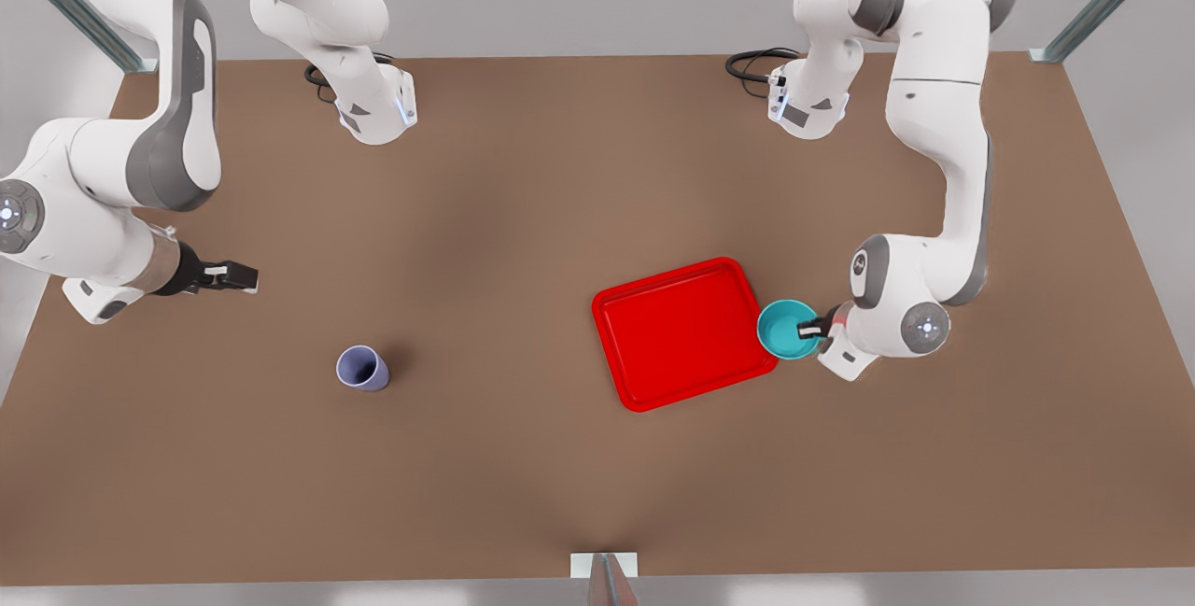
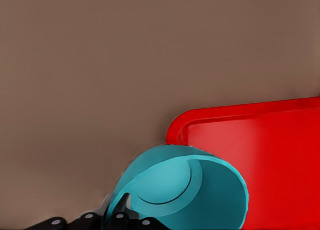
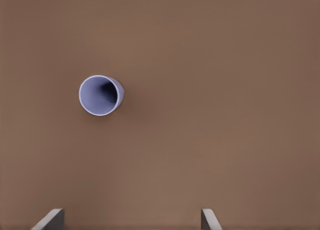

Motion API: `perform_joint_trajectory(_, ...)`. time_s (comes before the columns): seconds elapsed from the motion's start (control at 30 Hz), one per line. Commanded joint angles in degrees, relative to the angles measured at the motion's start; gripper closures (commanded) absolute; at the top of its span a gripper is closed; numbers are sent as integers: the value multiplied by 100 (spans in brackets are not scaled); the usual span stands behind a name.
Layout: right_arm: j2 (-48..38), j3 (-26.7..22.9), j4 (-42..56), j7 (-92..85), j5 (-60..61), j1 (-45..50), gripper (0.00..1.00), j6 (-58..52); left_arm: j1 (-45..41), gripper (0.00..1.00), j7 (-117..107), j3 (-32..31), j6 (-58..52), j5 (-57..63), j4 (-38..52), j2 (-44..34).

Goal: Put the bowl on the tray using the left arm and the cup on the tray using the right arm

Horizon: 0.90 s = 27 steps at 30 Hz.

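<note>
The teal bowl (image 1: 782, 326) hangs at the red tray's (image 1: 686, 333) edge on the front view's right, slightly overlapping the rim. My left gripper (image 1: 810, 330) is shut on the bowl's rim. In the left wrist view the bowl (image 2: 170, 185) sits in front of a corner of the tray (image 2: 260, 150), with my black fingers (image 2: 119, 221) clamping its wall. The lavender cup (image 1: 362, 369) stands upright on the table at the front view's left. My right gripper (image 1: 245, 277) hovers open up and to the left of it, empty. The right wrist view shows the cup (image 3: 100, 95) ahead of the spread fingertips (image 3: 50, 219).
The brown table (image 1: 523, 214) stretches between the cup and the tray. Both arm bases (image 1: 378, 106) stand at the far edge with black cables beside them. A small bracket (image 1: 604, 567) sits at the near edge's middle.
</note>
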Motion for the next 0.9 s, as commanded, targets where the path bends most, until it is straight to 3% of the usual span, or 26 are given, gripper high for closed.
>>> perform_joint_trajectory(0.0,0,0,0,0,0,-1,0,0,-60,79,-84,2,38,-1002,3,35)
perform_joint_trajectory(0.13,8,0,0,-35,0,-1,0,0,-605,79,-541,10,117,-1521,249,396)
perform_joint_trajectory(0.3,17,-9,0,-62,0,-36,0,0,-640,79,-445,2,425,-1503,214,624)
perform_joint_trajectory(0.37,17,-9,0,-62,0,-45,0,0,-640,0,-410,10,416,-1442,223,633)
perform_joint_trajectory(0.6,17,-9,0,-62,0,-45,0,0,-579,0,-392,81,363,-967,346,545)
perform_joint_trajectory(0.7,17,-9,0,-62,0,-45,0,0,-518,0,-375,441,232,-581,785,370)
perform_joint_trajectory(0.77,17,-9,0,-62,0,-45,0,9,-158,0,591,441,-954,799,1215,-386)
perform_joint_trajectory(0.83,140,-9,9,-131,9,-203,0,105,177,0,1497,441,-2352,905,1884,-790)
perform_joint_trajectory(0.87,228,-9,0,-369,149,-353,0,254,194,0,1743,432,-2466,1063,1849,-1045)
